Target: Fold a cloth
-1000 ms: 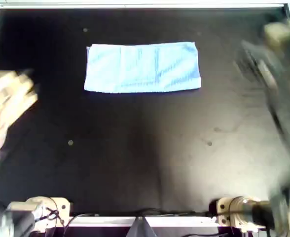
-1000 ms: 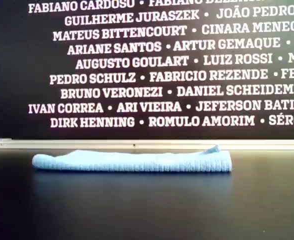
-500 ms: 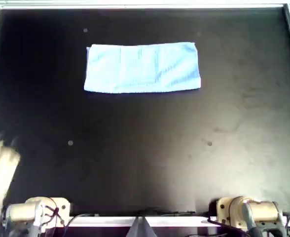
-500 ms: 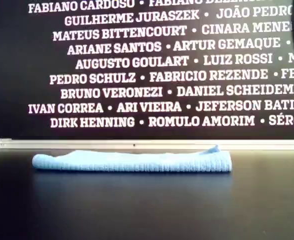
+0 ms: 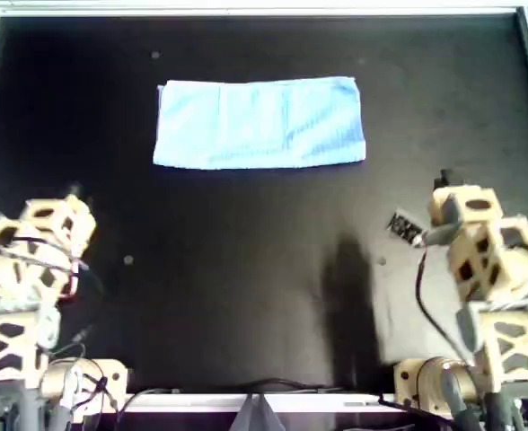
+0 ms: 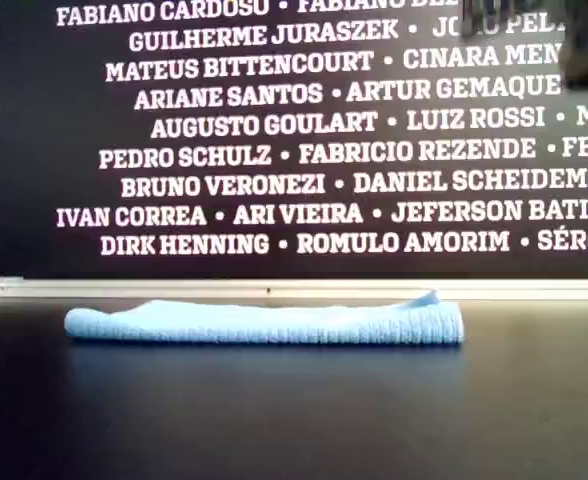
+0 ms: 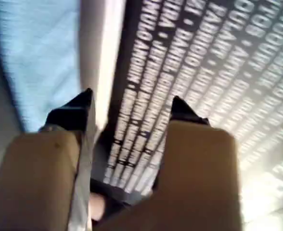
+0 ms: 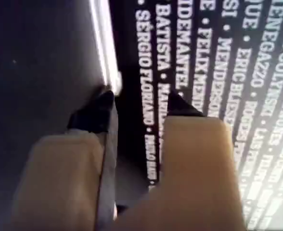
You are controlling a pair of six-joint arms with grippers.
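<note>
surface: black table (image 5: 264, 269) with a metal rim; wall of white printed names (image 6: 314, 130) behind it.
cloth (image 5: 259, 122): light blue, lying flat as a folded rectangle toward the far edge of the table, well apart from both arms.
left gripper (image 7: 129, 103): jaws parted, nothing between them, touching nothing.
right gripper (image 8: 136, 108): jaws parted, empty, clear of the cloth.

Both arms back in overhead view's lower corners, folded up.
</note>
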